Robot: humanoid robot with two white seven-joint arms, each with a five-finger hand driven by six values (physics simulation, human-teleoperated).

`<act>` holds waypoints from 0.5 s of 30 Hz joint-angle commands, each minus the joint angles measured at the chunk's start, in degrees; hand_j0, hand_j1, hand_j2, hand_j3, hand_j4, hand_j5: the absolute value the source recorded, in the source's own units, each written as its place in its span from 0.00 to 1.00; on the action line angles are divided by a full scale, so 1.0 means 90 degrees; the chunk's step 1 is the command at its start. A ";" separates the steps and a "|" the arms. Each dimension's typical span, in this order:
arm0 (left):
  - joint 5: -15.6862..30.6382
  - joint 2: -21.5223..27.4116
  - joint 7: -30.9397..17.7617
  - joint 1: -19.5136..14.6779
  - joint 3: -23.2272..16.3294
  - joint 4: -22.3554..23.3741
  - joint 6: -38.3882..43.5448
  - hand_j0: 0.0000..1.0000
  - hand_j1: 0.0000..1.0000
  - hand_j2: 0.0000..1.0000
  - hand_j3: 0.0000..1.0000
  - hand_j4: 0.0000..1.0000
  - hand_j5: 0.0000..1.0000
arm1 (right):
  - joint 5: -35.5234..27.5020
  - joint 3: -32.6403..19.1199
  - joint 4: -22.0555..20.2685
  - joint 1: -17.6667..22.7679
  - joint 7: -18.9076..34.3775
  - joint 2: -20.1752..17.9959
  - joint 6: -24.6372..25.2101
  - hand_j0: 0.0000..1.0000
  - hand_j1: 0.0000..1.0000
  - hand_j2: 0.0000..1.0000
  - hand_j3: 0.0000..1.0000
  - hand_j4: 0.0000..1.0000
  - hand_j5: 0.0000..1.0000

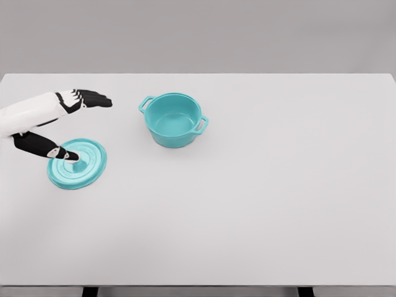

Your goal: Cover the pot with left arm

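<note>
Your lid [77,164] lies flat at the frame's left, well apart from the open pot [175,119] in the upper middle. The left hand [59,124] is spread wide — thumb at the knob [73,156], fingers stretched above, nothing gripped. Close off-centre and the lid could tilt or slip. The white table [260,204] leaves open room between them — though its left edge is near.

Bright, even, diffuse light; faint soft shadows; slightly blurry render.
</note>
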 commanded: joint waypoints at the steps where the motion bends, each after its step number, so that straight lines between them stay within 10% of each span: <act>1: 0.0831 0.0219 0.0004 0.0039 -0.0040 -0.0009 0.0018 1.00 1.00 1.00 1.00 1.00 1.00 | -0.0009 -0.0013 -0.0031 0.0010 0.0003 0.0000 -0.0007 1.00 1.00 1.00 1.00 1.00 1.00; 8: 0.1253 0.0200 0.0004 0.0108 -0.0586 0.0020 0.0018 1.00 1.00 1.00 1.00 1.00 1.00 | -0.0009 -0.0033 0.0047 0.0127 0.0003 0.0000 0.0003 1.00 1.00 1.00 1.00 1.00 1.00; 15: 0.0813 -0.0005 0.0131 0.0039 -0.0528 0.2197 0.0018 1.00 1.00 1.00 1.00 1.00 1.00 | -0.0009 -0.0033 0.0047 0.0127 0.0003 0.0000 -0.0007 1.00 1.00 1.00 1.00 1.00 1.00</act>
